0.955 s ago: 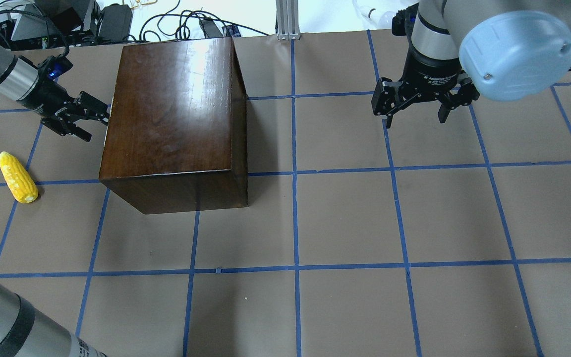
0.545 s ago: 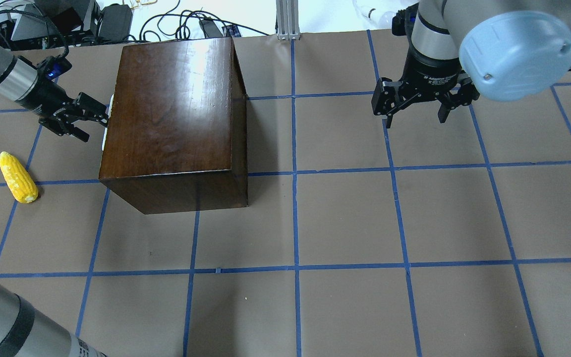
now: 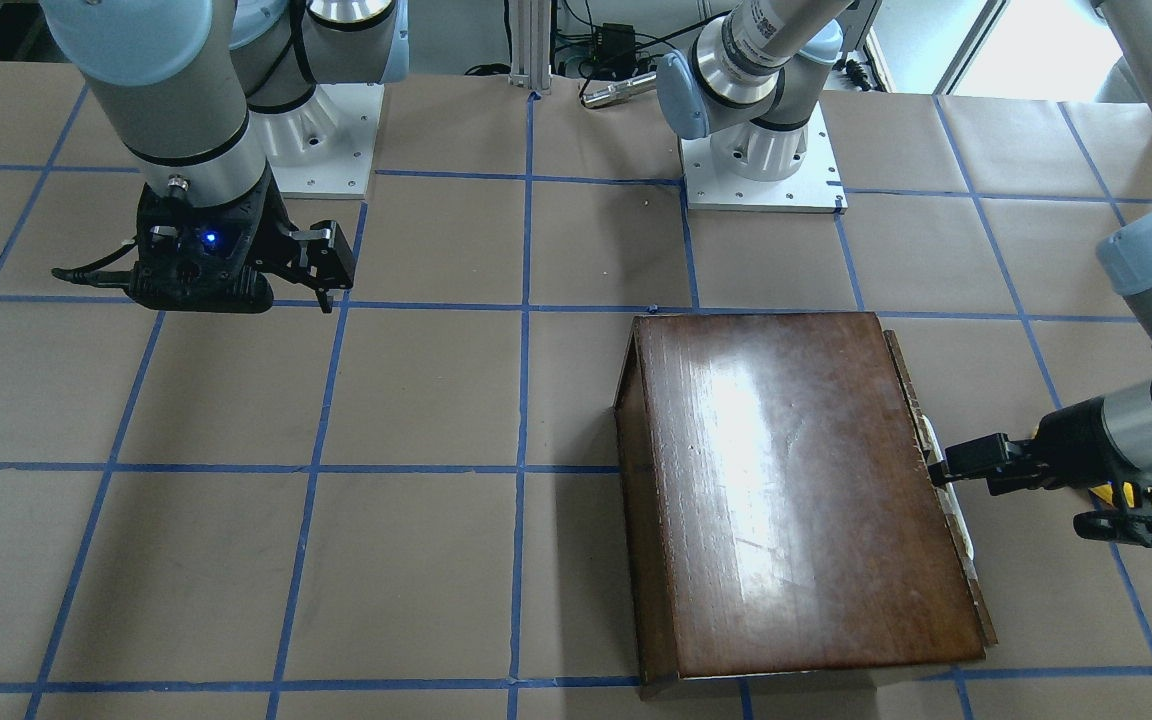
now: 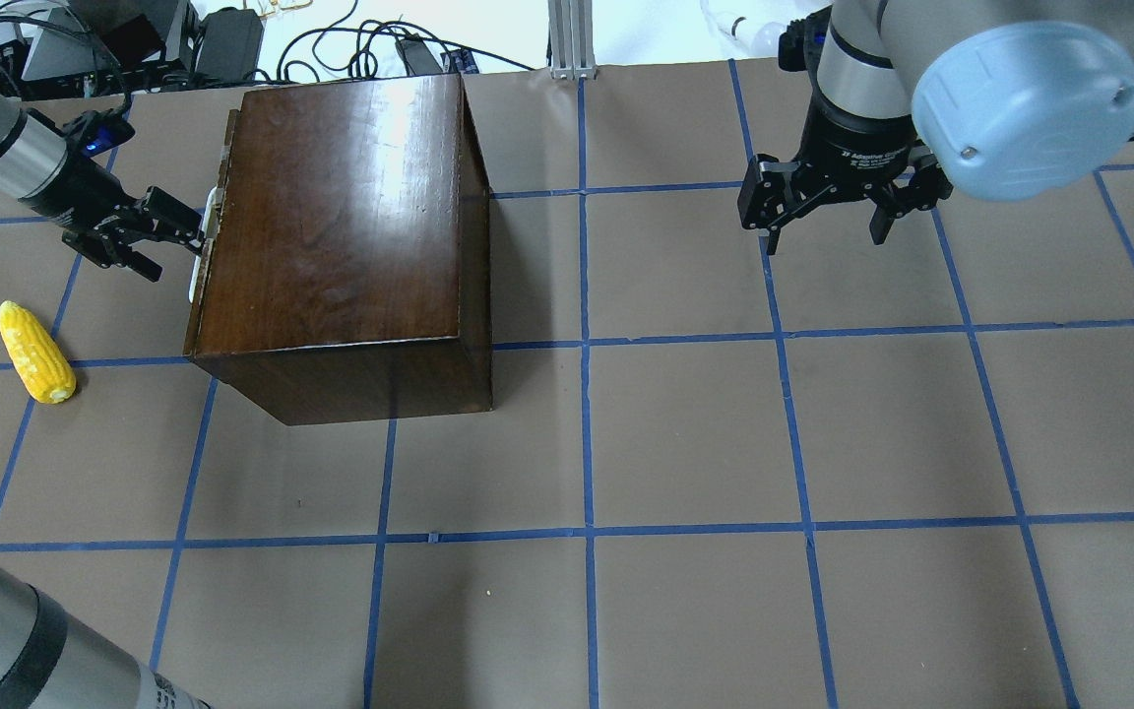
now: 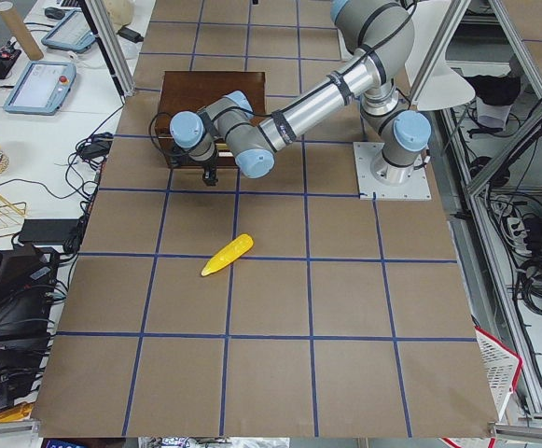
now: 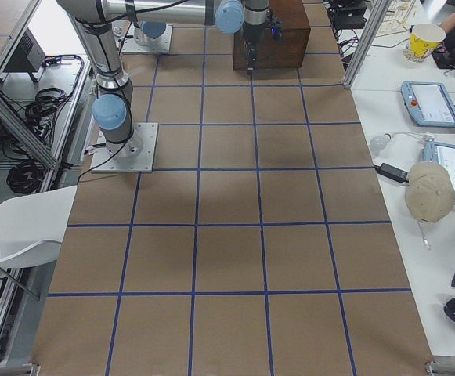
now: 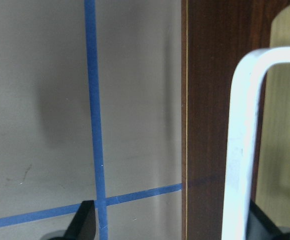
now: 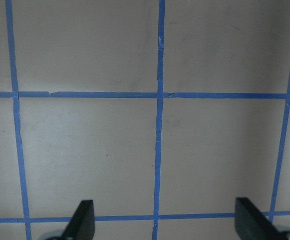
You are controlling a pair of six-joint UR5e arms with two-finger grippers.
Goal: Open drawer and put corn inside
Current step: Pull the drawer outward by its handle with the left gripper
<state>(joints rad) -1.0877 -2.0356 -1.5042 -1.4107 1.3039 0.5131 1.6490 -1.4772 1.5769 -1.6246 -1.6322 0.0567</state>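
The dark-brown cabinet (image 4: 346, 217) stands at the table's far left. Its drawer front (image 4: 195, 330) sticks out a little past the cabinet's left edge, with a white handle (image 4: 198, 271) on it. My left gripper (image 4: 178, 246) is open at that handle. In the left wrist view the handle (image 7: 242, 150) lies between the fingers, close to the right one. The yellow corn (image 4: 35, 352) lies on the table to the left of the cabinet, apart from the gripper. My right gripper (image 4: 823, 236) is open and empty over the far right of the table.
Brown paper with a blue tape grid covers the table (image 4: 685, 433). Cables and electronics (image 4: 222, 39) lie beyond the far edge behind the cabinet. The arm bases (image 3: 761, 165) stand at the robot's side.
My left gripper has moved a little to the left, and the drawer front with its white handle has come out slightly from the cabinet. The right arm and the corn have not moved.
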